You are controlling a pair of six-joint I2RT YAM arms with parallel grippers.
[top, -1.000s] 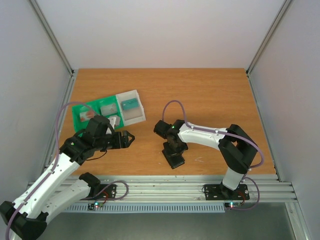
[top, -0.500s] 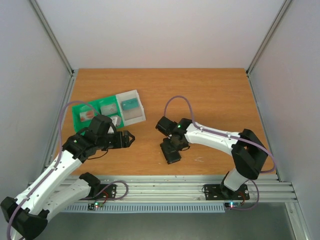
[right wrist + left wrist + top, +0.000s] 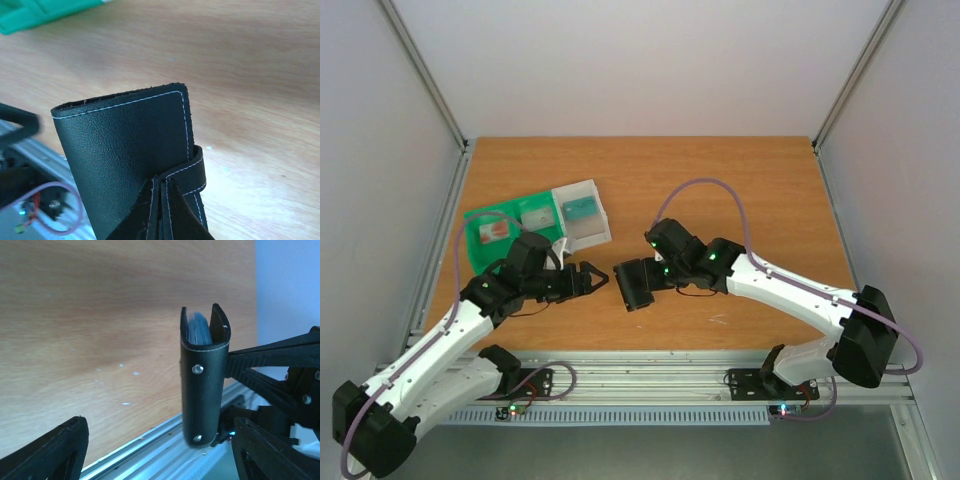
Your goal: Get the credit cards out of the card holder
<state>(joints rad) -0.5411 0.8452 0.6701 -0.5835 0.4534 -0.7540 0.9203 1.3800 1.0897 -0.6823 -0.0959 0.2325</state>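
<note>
Two white-shelled arms (image 3: 790,290), black joints (green lamps lit), looping lilac cables (image 3: 705,183).

the card holder (image 3: 120,160) was black grained leather, matt, with shiny metal rivets (image 3: 198,369). the table (image 3: 740,190) was smooth wood-grain; the tray (image 3: 478,217) at 10 o'clock, green plastic.

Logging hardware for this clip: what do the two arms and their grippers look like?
The left arm and right arm have white shells, black joints and black bases. A lilac cable loops along each. Green lights glow near the right wrist. The left gripper and right gripper are black, with flat angular fingers.
</note>
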